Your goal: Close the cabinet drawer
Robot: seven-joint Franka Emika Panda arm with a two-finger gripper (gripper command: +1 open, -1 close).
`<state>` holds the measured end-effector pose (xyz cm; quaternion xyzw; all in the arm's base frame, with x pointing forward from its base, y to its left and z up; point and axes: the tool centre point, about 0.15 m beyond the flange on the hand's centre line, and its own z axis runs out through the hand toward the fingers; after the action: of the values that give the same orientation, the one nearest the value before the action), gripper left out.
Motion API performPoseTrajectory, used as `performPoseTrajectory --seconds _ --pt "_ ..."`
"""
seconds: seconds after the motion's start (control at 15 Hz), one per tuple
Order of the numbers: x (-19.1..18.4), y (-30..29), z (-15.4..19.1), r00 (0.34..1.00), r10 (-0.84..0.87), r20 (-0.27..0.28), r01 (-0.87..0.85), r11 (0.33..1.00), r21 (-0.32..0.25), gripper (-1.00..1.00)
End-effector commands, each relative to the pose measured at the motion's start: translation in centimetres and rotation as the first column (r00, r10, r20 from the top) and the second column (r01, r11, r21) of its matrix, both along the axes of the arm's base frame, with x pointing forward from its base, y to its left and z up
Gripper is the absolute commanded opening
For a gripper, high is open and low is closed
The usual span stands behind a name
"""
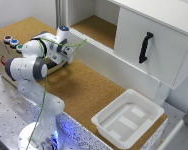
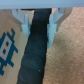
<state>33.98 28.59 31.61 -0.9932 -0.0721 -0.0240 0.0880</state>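
The low wooden box point(image 1: 1, 52) with coloured round buttons point(image 1: 13, 42) stands at the exterior view's left, mostly hidden behind my arm. My gripper point(image 1: 61, 58) is low at the box's end facing the exterior view's right, and the cabinet drawer itself cannot be made out there. In the wrist view my gripper point(image 2: 37, 29) is partly open, its two pale fingers point(image 2: 22, 21) standing apart over a dark strip point(image 2: 34, 57). Light plywood with blue marks point(image 2: 10, 50) lies on one side of the strip and cork point(image 2: 67, 55) on the other. I cannot tell whether the fingers touch the strip.
A big white cabinet point(image 1: 159, 35) with a black handle point(image 1: 145, 47) stands at the exterior view's right. A white plastic tray point(image 1: 128, 119) sits on the cork table point(image 1: 86, 90) near its front corner. An open cork-floored shelf point(image 1: 96, 29) lies behind.
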Motion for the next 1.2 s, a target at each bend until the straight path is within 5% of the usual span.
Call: performPoseTrajectory --seconds 0.0,0.07,0.4,0.6,1.13 --pt "-3.6 6.1 -0.4 1.000 -0.018 -0.009 0.018 1.000 -0.016 -1.00" --pt "-4.1 6.4 0.2 1.000 -0.029 -0.005 0.029 1.000 -0.009 1.00" --pt "-7.4 4.4 6.1 0.988 -0.118 0.101 0.113 0.992 0.060 1.00" --pt "-8.7 3.5 8.0 0.978 -0.147 0.149 0.141 0.989 0.050 1.00" --pt "-6.5 -1.7 8.1 0.948 -0.290 0.129 0.295 0.955 -0.021 1.00"
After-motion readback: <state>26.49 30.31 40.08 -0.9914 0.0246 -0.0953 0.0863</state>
